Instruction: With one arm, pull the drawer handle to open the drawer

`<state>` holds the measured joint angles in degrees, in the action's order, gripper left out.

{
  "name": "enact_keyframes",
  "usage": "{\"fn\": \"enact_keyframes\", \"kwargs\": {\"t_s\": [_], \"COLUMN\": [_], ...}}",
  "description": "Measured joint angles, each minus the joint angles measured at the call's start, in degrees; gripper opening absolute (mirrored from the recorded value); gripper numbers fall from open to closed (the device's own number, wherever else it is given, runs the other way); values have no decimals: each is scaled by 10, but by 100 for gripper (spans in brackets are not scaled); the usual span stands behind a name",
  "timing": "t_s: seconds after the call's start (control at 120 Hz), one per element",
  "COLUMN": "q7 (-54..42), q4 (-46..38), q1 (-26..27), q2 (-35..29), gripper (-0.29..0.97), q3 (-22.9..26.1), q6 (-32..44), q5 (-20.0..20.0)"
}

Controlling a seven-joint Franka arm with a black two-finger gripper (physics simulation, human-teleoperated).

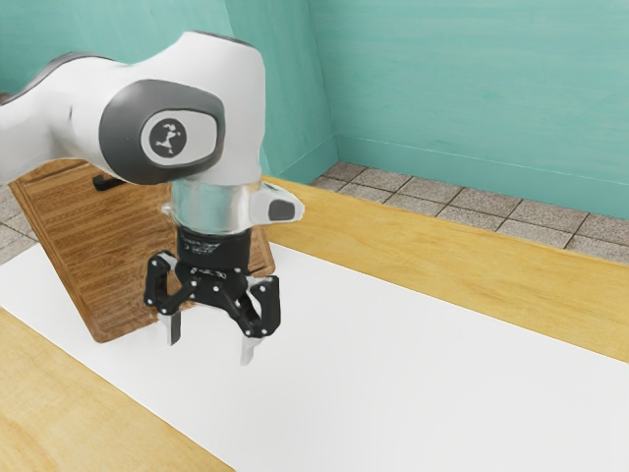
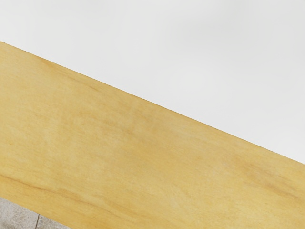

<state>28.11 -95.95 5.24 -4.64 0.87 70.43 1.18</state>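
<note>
The black two-finger gripper [image 1: 210, 341] hangs over the white tabletop [image 1: 413, 364] with its fingers spread and nothing between them. Just behind it stands the dark brown wooden drawer unit [image 1: 93, 246], its black handle [image 1: 106, 182] partly hidden by the arm and untouched. Reaching, gripping and pulling all appear left to do.

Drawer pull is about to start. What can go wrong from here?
1. The open gripper hangs fingers-down over the white tabletop, not at the black handle. It must turn first, so a missed grasp seems possible.
2. The arm's wrist sits close in front of the wooden drawer, so reorienting may bump it.
</note>
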Motion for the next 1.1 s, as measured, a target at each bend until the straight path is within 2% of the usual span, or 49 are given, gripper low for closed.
{"fn": "enact_keyframes", "kwargs": {"t_s": [0.15,0.233,0.333,0.417,0.483,0.6,0.683,0.767,0.917,1.1], "q7": [121,178,230,261,274,226,170,117,18,-117], "q4": [-5,0,10,-81,-118,-117,-112,-114,-113,-66], "q1": [-3,-5,-14,-11,-17,-60,-68,-68,-94,-128], "q2": [-5,-8,-26,-128,-160,-170,-170,-182,-181,-125], "gripper": [68,68,68,68,68,68,68,68,68,68], "q3": [0,-6,-16,-24,-21,-6,9,23,27,27], "q6": [147,184,204,219,231,246,252,258,264,273], "q5": [-3,-2,23,35,42,87,137,167,187,196]}}
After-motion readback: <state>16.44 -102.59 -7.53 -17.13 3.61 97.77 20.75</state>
